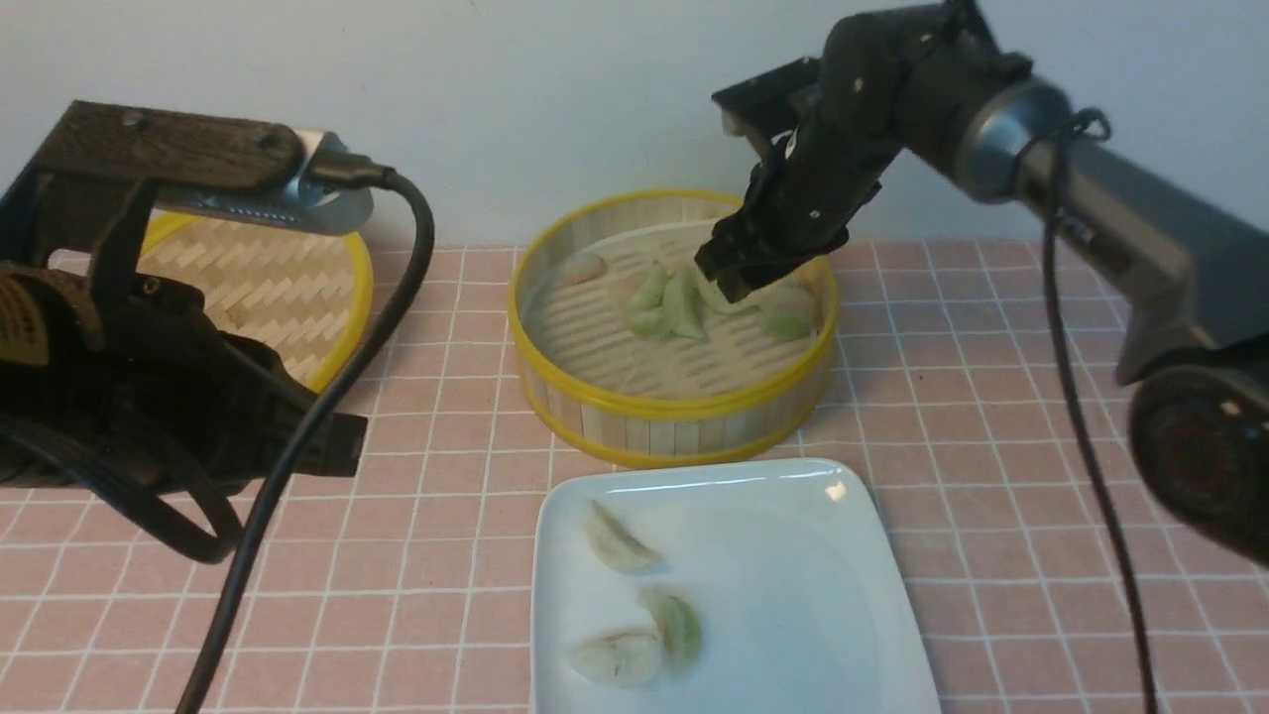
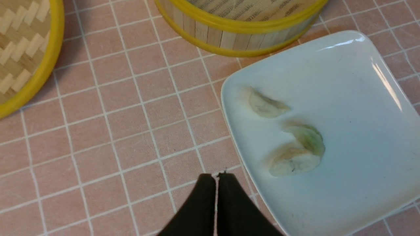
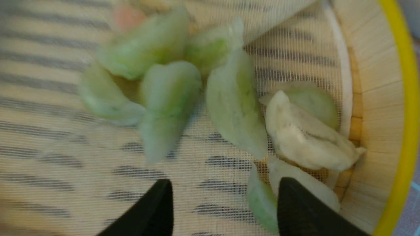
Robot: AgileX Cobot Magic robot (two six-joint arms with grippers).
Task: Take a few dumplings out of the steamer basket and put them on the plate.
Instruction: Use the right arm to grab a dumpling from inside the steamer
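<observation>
Since the right end effector [image 1: 732,276] is spread over the steamer basket [image 1: 674,416], the dumplings [image 1: 682,302] are found just left of it, lying near-to-far; left end effector [image 2: 216,177] is pressed together.

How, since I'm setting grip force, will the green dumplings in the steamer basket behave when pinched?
Probably soft and floppy: the dumplings look translucent and slump against each other. Likely slippery or sticky: their skins look smooth and moist on the mesh liner. Unlikely to roll: they are flattish crescents lying on their sides.
</observation>
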